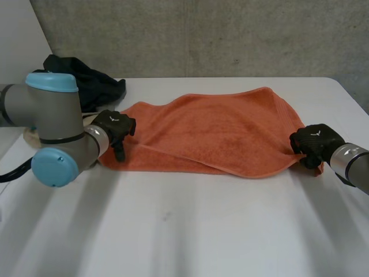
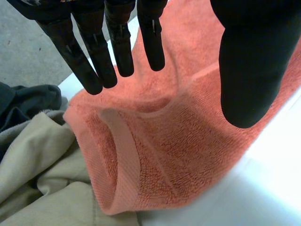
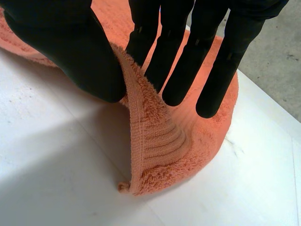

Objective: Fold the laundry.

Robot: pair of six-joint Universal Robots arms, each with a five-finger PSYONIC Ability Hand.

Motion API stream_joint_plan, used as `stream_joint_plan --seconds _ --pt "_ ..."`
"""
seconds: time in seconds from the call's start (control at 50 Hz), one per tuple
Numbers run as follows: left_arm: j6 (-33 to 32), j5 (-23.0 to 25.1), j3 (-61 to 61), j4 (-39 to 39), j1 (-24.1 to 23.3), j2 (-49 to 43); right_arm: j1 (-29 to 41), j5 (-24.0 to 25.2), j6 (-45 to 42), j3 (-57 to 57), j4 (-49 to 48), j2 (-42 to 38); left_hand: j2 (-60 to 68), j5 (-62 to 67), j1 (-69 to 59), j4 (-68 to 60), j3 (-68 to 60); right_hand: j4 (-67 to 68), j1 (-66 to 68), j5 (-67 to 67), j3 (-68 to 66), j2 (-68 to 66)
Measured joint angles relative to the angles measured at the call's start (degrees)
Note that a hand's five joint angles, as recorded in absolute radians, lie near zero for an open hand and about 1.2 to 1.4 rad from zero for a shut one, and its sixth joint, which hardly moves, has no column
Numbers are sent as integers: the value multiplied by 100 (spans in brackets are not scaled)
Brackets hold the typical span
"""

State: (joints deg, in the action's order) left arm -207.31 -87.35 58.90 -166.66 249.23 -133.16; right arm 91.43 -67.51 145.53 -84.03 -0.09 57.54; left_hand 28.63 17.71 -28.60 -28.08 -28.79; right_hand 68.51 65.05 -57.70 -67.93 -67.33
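Risk of lopsided lift — dragged end | pinching orange towel (image 1: 213,130) edge with right robot hand (image 1: 314,144) | left robot hand (image 1: 115,128) spread wide — gripping nothing

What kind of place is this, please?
Probably a robotics lab or test room: a white table against a concrete wall, with an orange towel and a dark garment on it.

Rumpled orange towel (image 1: 213,133), loosely doubled over, across the white table (image 1: 184,231).
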Motion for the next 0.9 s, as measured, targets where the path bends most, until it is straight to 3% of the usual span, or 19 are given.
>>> stream_joint_plan --seconds 0.28,0.34,0.4,0.52,0.6,0.7,0.8,0.9 --pt "-818 -495 -829 13 3 -742 -21 -4 -172 -12 14 -18 224 361 -232 -321 -211 0 0 0 0 0" --pt "-906 -596 -863 17 -29 -807 -23 -7 -209 -4 19 -23 961 1017 -1039 -990 -881 0 0 1 0 0" --pt "-969 -675 -850 22 -73 -823 -27 -11 -259 15 33 -25 3329 3324 -3491 -3321 -3283 0 0 0 0 0" --pt "-969 -772 -669 44 -141 -572 -48 -20 -351 61 142 14 3926 3890 -3844 -4017 -3877 0 0 0 0 0" --pt "-916 -827 90 126 -176 216 -174 -61 -641 112 734 239 3926 3888 -3844 -4017 -3877 0 0 0 0 0" --pt "-1071 -613 1468 258 -127 1381 -477 -110 -1567 156 2242 553 3937 3889 -3844 -4017 -3877 0 0 0 0 0" --pt "-1670 -266 2775 522 100 2236 -820 -205 -3084 152 4079 731 3971 3888 -3844 -4024 -3915 14 0 -22 -26 0" --pt "-2409 -18 3285 758 379 2462 -876 -378 -3916 183 4822 765 3971 3889 -3844 -4028 -3915 15 0 -22 -26 0"
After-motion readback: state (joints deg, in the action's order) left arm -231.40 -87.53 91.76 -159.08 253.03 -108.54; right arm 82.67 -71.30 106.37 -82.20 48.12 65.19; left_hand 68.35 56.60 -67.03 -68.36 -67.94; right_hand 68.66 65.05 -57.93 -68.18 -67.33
